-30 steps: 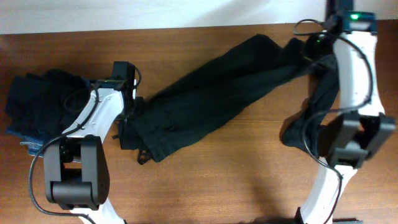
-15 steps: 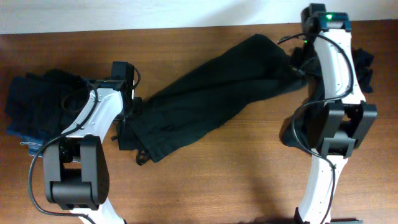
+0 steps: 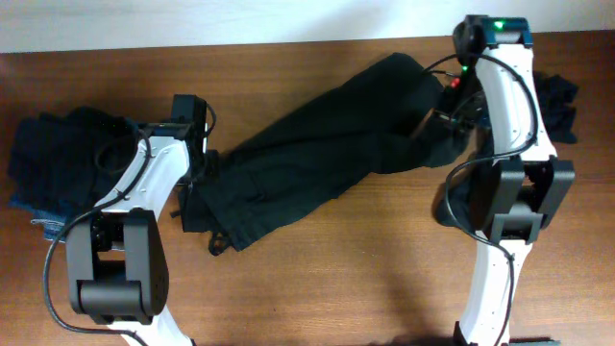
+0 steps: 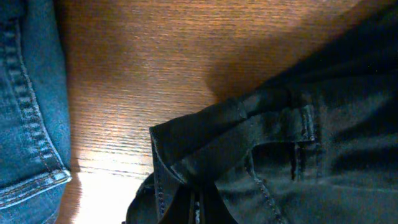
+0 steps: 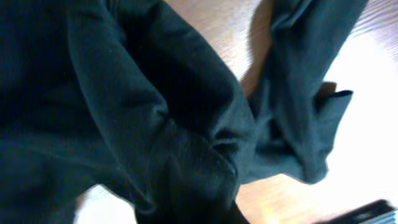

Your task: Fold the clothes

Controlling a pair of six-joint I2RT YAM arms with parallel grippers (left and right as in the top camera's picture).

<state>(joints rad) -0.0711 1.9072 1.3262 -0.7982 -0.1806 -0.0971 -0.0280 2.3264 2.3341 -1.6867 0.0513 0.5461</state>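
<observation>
We held the black garment [image 3: 317, 144] spread diagonally across the table [image 3: 365, 269].
The left gripper [image 3: 199, 165] and right gripper [image 3: 448, 113] each clenched one end, probably to pull it flat for folding.

"Where was the table [image 3: 365, 288] open?"
"Bare wood ran along the near edge, between the left arm [image 3: 115, 269] and the right arm [image 3: 500, 279]."
"What blocked the way?"
"A black garment [image 3: 317, 144] sprawled diagonally across the middle, and a clothes pile [image 3: 48, 154] crowded the left end."
</observation>
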